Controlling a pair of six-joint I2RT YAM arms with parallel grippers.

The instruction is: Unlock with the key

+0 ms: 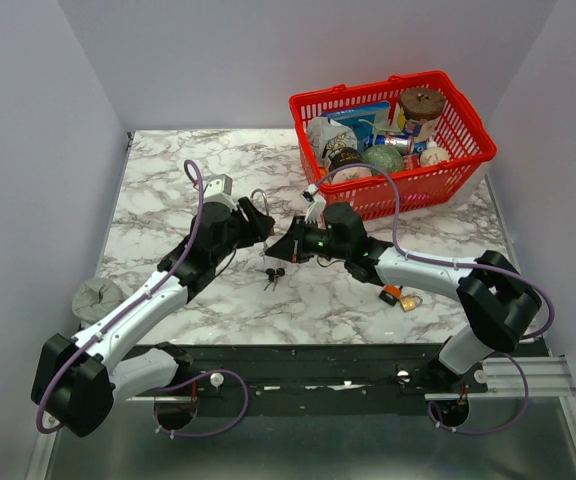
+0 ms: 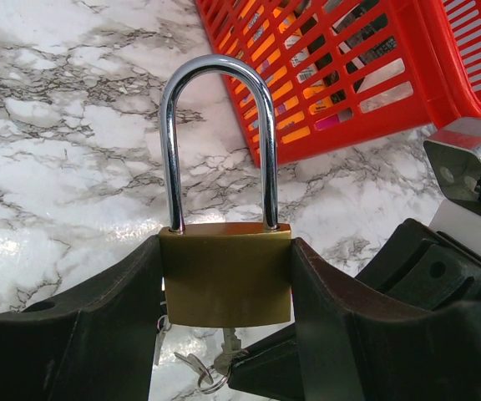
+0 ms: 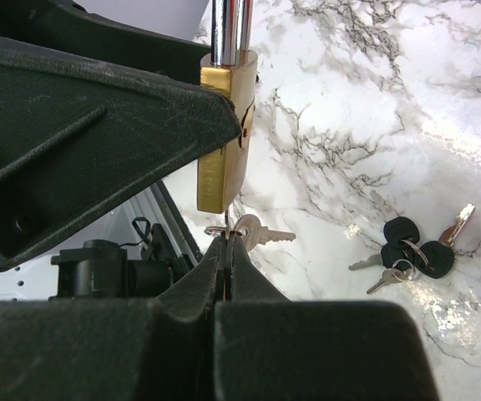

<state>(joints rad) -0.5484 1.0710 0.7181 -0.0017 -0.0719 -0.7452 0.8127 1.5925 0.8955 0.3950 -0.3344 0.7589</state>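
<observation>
- My left end effector grips the brass padlock mid-worktop, shackle seated, not yet released.
- My right end effector, at its 6 o'clock, pinches the key at the keyhole; I judge the turn remains.

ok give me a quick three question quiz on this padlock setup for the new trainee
1. True or false: the brass padlock lies flat on the marble table.
2. Which gripper is shut on the key under the padlock? A left gripper, B right gripper.
3. Fill in: loose black-headed keys lie on the table, nearer the arm bases than the red ____.
Key: 1 false, the left gripper holds it off the table; 2 B; 3 basket.
</observation>
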